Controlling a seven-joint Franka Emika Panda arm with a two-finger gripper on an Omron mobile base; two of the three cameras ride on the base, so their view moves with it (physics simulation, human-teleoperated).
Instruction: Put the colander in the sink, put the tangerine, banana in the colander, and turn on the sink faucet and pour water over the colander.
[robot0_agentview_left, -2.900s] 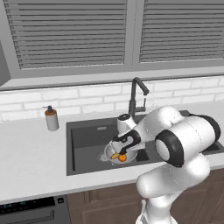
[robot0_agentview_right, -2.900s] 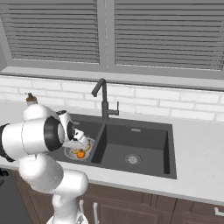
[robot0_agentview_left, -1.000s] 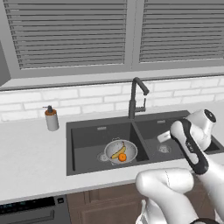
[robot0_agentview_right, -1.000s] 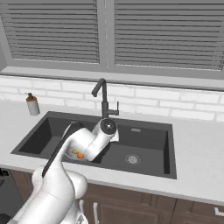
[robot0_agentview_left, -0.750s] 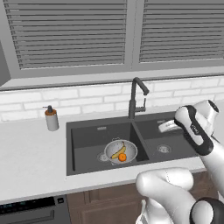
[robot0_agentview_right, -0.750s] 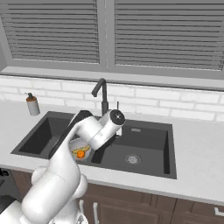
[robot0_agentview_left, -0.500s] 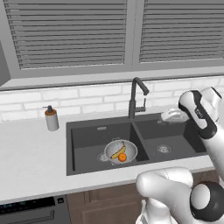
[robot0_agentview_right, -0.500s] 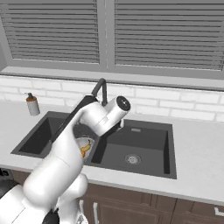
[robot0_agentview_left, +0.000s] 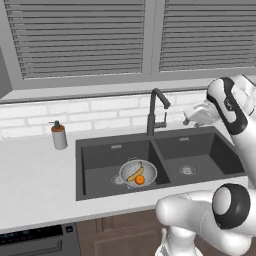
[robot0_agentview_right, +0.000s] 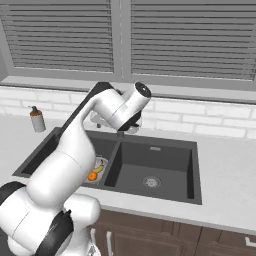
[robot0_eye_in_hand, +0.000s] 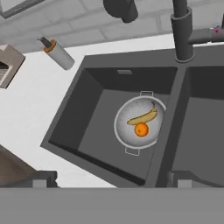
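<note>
The silver colander (robot0_agentview_left: 137, 173) stands in the left basin of the dark sink (robot0_agentview_left: 98, 156), with the banana (robot0_agentview_left: 133, 174) and the tangerine (robot0_agentview_left: 140, 179) inside it. My gripper (robot0_agentview_left: 189, 119) hovers above the counter line, just right of the tall dark faucet (robot0_agentview_left: 155, 111) and level with its side lever. In the hand view I look down on the colander (robot0_eye_in_hand: 141, 123), banana (robot0_eye_in_hand: 142, 117) and tangerine (robot0_eye_in_hand: 141, 129), with the faucet column (robot0_eye_in_hand: 181, 30) at top right. The fingertips (robot0_eye_in_hand: 43, 178) stand wide apart, open and holding nothing. No water runs.
A soap pump bottle (robot0_agentview_left: 59, 135) stands on the counter left of the sink. The right basin (robot0_agentview_right: 155, 167) holds just its drain. White brick backsplash and a shuttered window rise behind the faucet. My arm (robot0_agentview_right: 107, 107) covers most of the faucet in the right base view.
The arm has lifted out of the left basin, swung right and risen until the hand is beside the faucet. The colander with both fruits has stayed put.
</note>
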